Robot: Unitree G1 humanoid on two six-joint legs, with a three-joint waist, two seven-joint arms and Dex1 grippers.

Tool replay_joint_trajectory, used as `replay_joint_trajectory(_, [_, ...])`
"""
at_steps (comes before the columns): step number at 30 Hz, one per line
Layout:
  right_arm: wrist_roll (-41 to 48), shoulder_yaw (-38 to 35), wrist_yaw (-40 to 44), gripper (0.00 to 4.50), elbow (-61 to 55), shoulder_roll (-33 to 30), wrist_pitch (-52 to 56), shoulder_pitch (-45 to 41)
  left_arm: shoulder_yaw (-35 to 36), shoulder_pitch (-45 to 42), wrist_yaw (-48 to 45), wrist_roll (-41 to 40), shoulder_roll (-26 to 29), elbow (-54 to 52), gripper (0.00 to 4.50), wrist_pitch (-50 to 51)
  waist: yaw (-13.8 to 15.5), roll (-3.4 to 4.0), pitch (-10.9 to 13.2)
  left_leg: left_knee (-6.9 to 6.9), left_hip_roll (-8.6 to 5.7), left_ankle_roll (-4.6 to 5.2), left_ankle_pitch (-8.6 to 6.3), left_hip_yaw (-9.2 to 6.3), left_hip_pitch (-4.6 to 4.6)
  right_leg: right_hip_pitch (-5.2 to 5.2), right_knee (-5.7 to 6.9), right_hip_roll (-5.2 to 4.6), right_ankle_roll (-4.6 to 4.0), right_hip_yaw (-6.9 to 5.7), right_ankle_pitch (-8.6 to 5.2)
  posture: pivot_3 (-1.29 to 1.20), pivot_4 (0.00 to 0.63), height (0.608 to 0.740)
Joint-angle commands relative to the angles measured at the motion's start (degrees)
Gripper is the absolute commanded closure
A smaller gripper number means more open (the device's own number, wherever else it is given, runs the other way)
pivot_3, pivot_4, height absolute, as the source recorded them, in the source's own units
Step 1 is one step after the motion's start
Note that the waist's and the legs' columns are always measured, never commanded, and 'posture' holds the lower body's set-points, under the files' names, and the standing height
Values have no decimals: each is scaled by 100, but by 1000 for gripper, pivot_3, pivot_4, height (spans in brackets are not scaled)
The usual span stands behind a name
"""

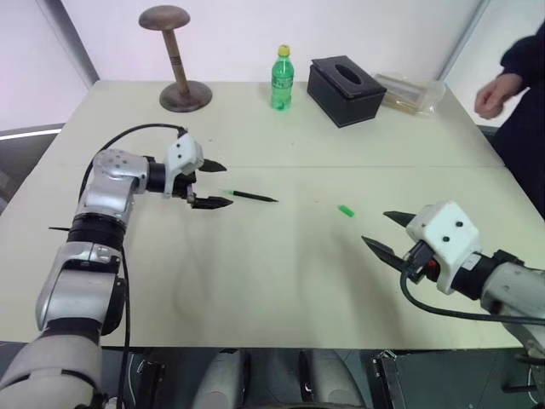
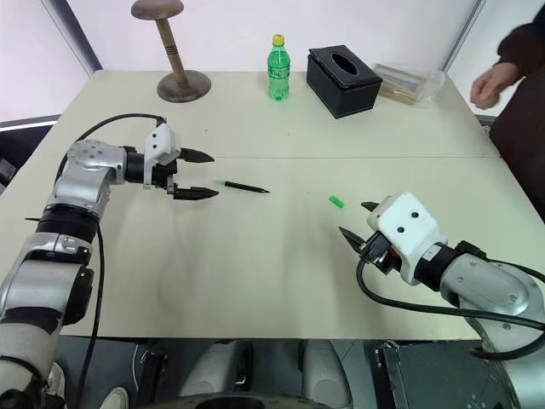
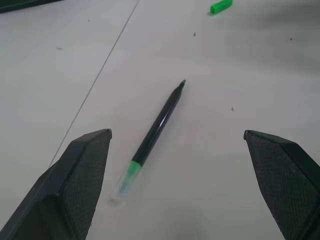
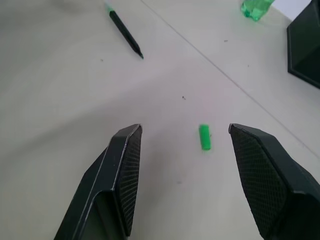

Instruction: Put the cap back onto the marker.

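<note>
The marker [image 1: 252, 197], a thin black stick with a green band near one end, lies flat on the table. My left gripper [image 1: 215, 184] hovers just to its left, open, with nothing between its fingers; its wrist view has the marker [image 3: 157, 127] lying between and beyond the fingertips. The cap [image 1: 346, 210], a tiny bright green cylinder, rests on the table to the right of the marker. My right gripper [image 1: 384, 232] is open a short way to the cap's right and nearer me, and the cap [image 4: 204, 137] lies ahead of its fingers.
Along the far edge stand a wooden hat stand [image 1: 176, 60], a green bottle [image 1: 282, 79] with a yellow lid, a black tissue box [image 1: 346, 90] and a clear packet [image 1: 410, 93]. A person's hand [image 1: 496, 94] and dark sleeve are at the far right.
</note>
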Motion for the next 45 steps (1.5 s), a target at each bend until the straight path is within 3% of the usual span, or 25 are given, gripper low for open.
replay_joint_trajectory(1, [13,27,-39,1670,-45,-122,-102,-40,42,30,-17,13,66,-99,65,-175,3,0,0,0,0,0,0,0,-1,0,0,0,0,0,0,0,150,740])
replay_joint_trajectory(13, [84,-51,-94,1670,-35,-165,-56,-4,29,-63,77,22,-126,-96,65,-91,-1,-1,1,0,0,0,0,0,-1,0,0,-1,0,0,0,0,150,740])
replay_joint_trajectory(22, [48,80,-273,1670,-50,-114,-144,79,-141,-261,236,334,-209,167,65,-681,0,-1,1,0,-1,0,0,0,-1,0,1,0,0,-1,0,0,150,740])
replay_joint_trajectory(30, [-86,375,-526,1670,49,-46,-319,50,-230,-990,834,801,-640,1600,65,-1807,9,-5,2,3,-7,0,0,0,-2,1,0,-1,1,-2,1,0,150,740])
replay_joint_trajectory(36, [-272,562,-814,1670,6,88,-406,89,-158,-1560,881,916,-1167,2637,65,-1787,-2,-8,3,4,-14,1,-1,2,-4,1,0,2,1,-4,0,0,150,740])
replay_joint_trajectory(45, [-405,665,-1308,1670,-225,289,-497,424,-380,-1790,1257,1499,-1564,3136,65,-1478,-5,-10,5,4,-14,2,-1,4,-4,-2,3,6,2,-2,0,0,150,740])
